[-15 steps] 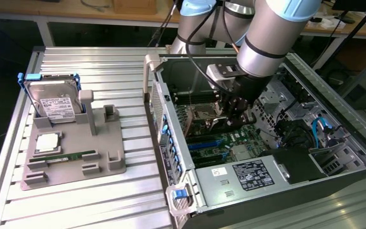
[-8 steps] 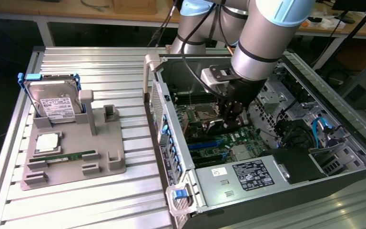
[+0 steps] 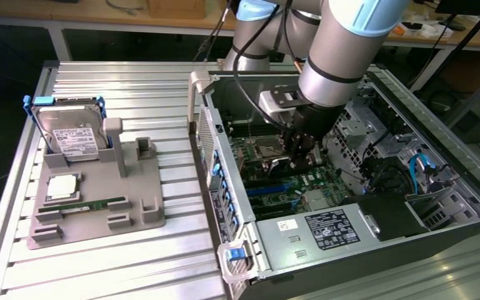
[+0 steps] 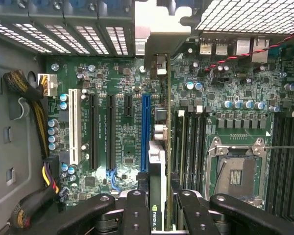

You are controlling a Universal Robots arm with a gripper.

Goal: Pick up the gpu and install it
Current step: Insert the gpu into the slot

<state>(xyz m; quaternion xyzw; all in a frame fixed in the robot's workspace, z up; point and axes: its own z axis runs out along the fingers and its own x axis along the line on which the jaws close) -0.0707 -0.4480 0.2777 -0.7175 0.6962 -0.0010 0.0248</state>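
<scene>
Black pincer point(image 4: 160, 213) fingers are squeezed tight on the gpu point(image 4: 157, 161), one on each side. The gpu stands on its thin edge, so its flat face is hidden. Letters on it by the fingers read NVIDIA.

Right beside the card runs a long blue slot point(image 4: 145, 127). Past that are black slots and one white slot point(image 4: 72, 127) on the green motherboard point(image 4: 122, 78). On the pincer's other side sits the square processor socket point(image 4: 235, 171) with its metal frame. I cannot tell if the card touches the board.

From outside, the pincer point(image 3: 297, 153) is down inside the open computer case point(image 3: 440, 187), and the arm hides most of the card. Well away from it, a hard drive point(image 3: 75, 134) and a memory stick point(image 3: 90, 204) sit on a grey holder point(image 3: 98, 219). The hard drive's white label is too small to read.
</scene>
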